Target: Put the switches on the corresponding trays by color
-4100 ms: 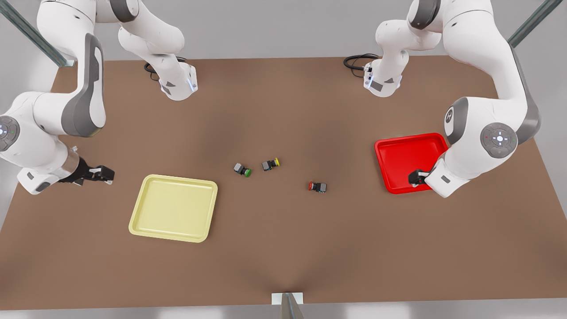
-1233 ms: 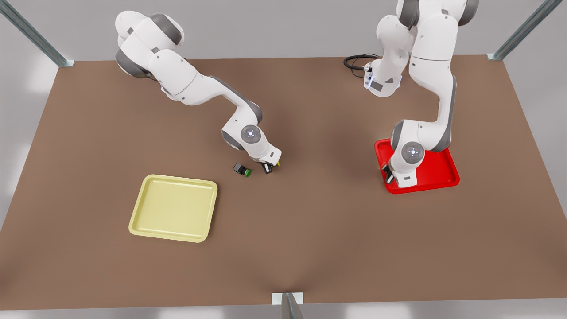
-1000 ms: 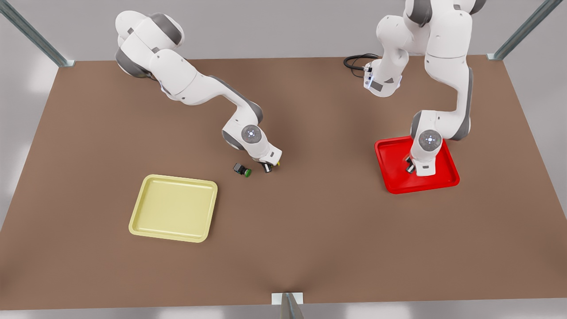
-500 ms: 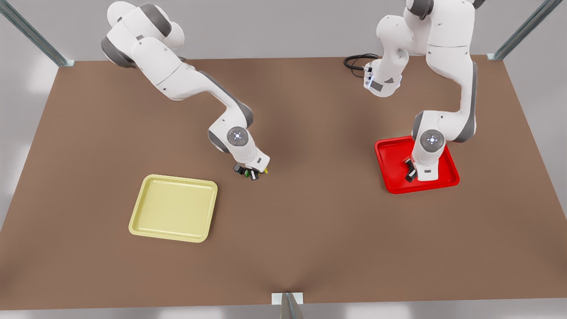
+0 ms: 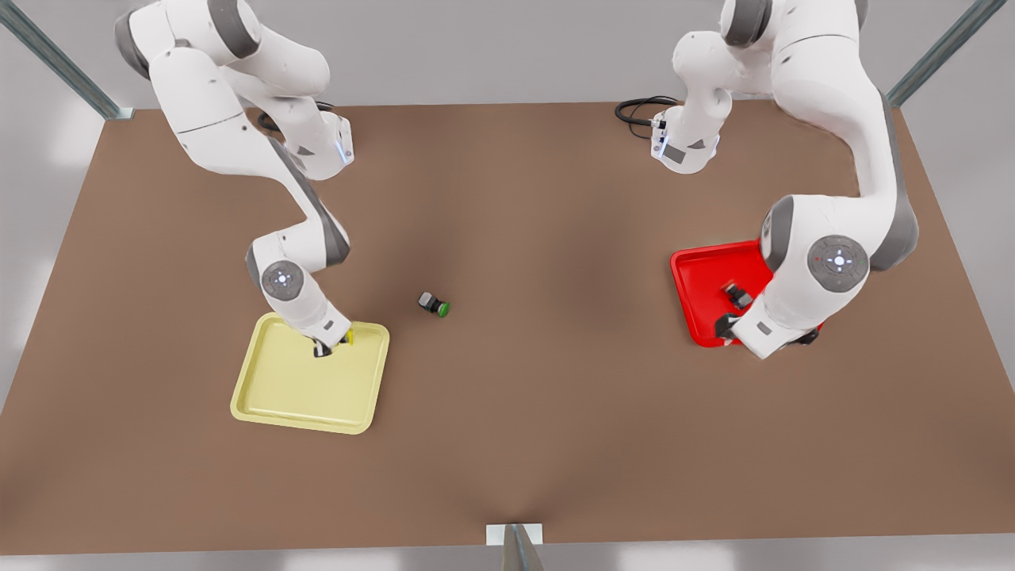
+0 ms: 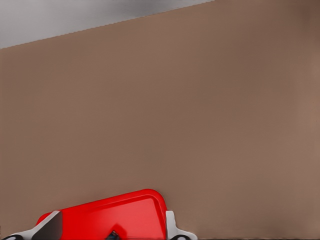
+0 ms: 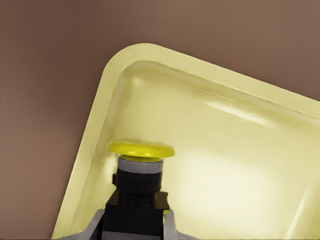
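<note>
Brown and matte, the counter (image 5: 507,444) spans the front view as one plain sheet, with pale grey walls behind it and slanted metal struts (image 5: 55,59) at the far corners. A black cable (image 5: 638,111) coils beside one arm's base. No label or writing can be read on anything.

Over the pale yellow tray (image 5: 305,396), at the front view's left, the right gripper (image 5: 327,347) hangs above the tray's far corner, nearest the counter's middle. Its fingers (image 7: 167,225) are clamped on the dark body of the yellow-capped switch (image 7: 141,172), whose cap points away from the wrist toward the tray's rim; whether the switch touches the tray floor cannot be told.

At the front view's right, the left gripper (image 5: 725,325) sits at the near edge of the bright red tray (image 5: 698,277). In the left wrist view its two fingers (image 6: 47,227) stand spread apart with nothing between them, framing the tray's corner. The red-capped switch (image 5: 737,295) lies inside the red tray, apart from that gripper, on its side.

Between the two trays, alone on the bare counter, lies the green-capped switch (image 5: 434,304), nearer the yellow tray.
</note>
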Available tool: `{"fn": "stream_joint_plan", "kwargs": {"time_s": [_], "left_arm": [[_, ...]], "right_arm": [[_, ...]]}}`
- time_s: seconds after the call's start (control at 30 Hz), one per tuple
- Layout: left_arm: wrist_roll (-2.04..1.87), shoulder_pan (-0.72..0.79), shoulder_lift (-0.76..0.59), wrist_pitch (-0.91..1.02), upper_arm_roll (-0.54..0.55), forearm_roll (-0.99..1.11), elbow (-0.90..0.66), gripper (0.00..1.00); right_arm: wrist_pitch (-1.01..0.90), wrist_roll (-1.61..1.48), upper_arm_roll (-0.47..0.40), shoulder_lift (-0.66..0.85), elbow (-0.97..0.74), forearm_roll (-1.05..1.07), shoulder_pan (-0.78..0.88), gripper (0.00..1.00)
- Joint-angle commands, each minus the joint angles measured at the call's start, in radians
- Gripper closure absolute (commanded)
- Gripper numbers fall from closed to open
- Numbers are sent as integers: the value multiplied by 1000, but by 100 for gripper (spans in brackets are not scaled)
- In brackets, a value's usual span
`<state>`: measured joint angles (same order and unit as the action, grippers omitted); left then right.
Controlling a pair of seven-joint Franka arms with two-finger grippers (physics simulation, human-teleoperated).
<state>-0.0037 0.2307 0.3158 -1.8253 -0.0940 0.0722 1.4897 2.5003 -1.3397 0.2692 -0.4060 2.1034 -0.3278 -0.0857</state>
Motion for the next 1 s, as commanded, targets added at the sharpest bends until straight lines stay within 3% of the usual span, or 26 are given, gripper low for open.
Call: {"fn": "stream_joint_plan", "kwargs": {"time_s": [0.0,0.07,0.1,0.13,0.23,0.47,0.53,0.63,0.67,0.77,0.83,0.87,0.97], "left_arm": [[2,-24,-15,11,40,61,0,0],[34,-88,-61,31,99,89,1,0],[34,-88,-63,31,102,89,1,0],[34,-86,-61,31,102,89,0,0],[33,-88,-60,31,102,90,1,0],[-56,-88,-67,21,103,77,9,0],[-113,-93,-72,17,117,77,12,0],[-111,-99,-67,17,126,77,12,0],[-110,-99,-67,17,126,78,12,0],[-108,-99,-66,18,126,78,12,0],[-107,-99,-66,18,126,78,12,0],[-107,-99,-66,18,126,78,12,0],[-108,-99,-66,20,126,78,12,0]], "right_arm": [[3,-22,-8,-13,-20,-1,1,50],[11,-50,-35,-53,-59,1,3,50],[20,-50,-39,-57,-59,1,4,41],[29,-50,-41,-59,-59,1,7,17],[29,-50,-39,-57,-59,3,9,3],[-66,-42,-33,70,-89,24,3,0],[-213,-12,-30,110,-183,228,11,0],[-418,429,13,133,-359,228,14,0],[-566,664,15,127,-448,227,14,0],[-903,1281,-58,162,-651,210,-22,0],[-946,1364,-76,251,-672,207,-94,0],[-951,1350,-139,248,-678,205,-77,0],[-951,1343,-143,242,-677,207,-72,0]]}}
